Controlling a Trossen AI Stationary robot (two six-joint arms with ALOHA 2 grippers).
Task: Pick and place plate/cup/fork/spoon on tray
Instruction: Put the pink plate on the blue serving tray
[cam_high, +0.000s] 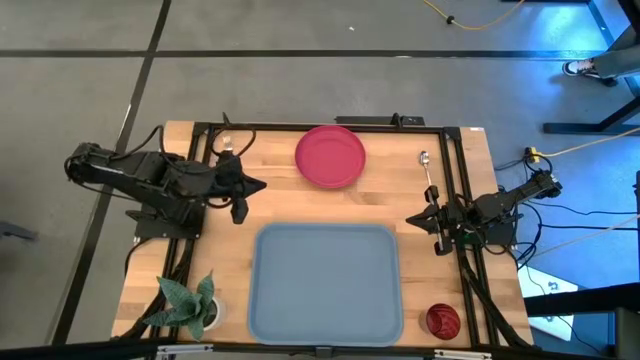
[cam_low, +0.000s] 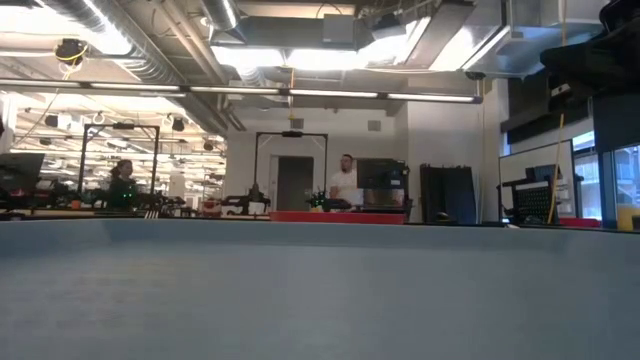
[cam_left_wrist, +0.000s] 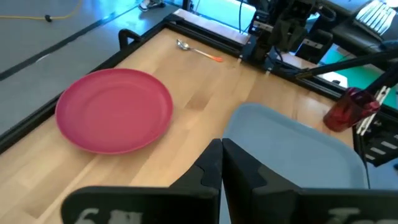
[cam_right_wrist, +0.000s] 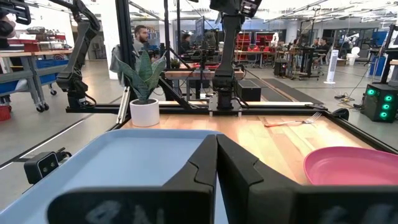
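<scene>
Wooden tabletop (cam_high: 280, 205): beside the empty tray (cam_high: 325, 280), both grippers (cam_high: 240, 190) (cam_high: 425, 222) wait with fingers together, so grabbing the thin-rimmed plate (cam_high: 330, 156) could slip.

Lighting: even overhead light on the worktop (cam_high: 280, 190), shadows soft and short. Blue glare across the floor at the high view's upper right. Low view: bright ceiling strip lights, washed-out at centre; the tray (cam_low: 320, 290) fills the foreground, blurred. Wrist views: near end effector fingers dark and soft-focused.
</scene>
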